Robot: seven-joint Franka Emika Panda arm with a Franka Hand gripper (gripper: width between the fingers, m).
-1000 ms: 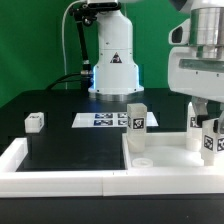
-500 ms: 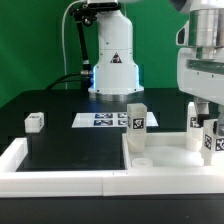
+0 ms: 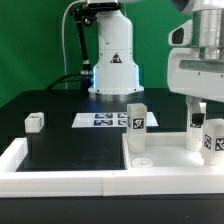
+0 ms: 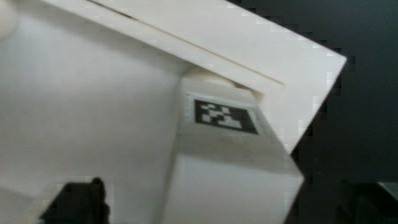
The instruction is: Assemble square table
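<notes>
The white square slab (image 3: 172, 160) lies at the exterior view's right, inside the corner of the border rail. One tagged leg (image 3: 136, 116) stands on its far left corner. Two more legs stand close together at its right edge (image 3: 197, 135) (image 3: 212, 141). A fourth leg (image 3: 35, 122) lies loose on the black table at the left. My gripper (image 3: 198, 112) hangs just above the right-hand legs. In the wrist view a tagged leg (image 4: 228, 140) stands on the slab (image 4: 89, 100) between my gripper's (image 4: 231, 205) dark fingers (image 4: 80, 200), which stand wide apart and clear of it.
The marker board (image 3: 103, 119) lies flat in the middle of the table, in front of the robot base (image 3: 112, 70). The long white border rail (image 3: 60, 178) runs along the front and up the left side (image 3: 12, 150).
The gripper barely moved. The nearer right-hand leg has turned slightly; the other legs and the slab have not moved.
</notes>
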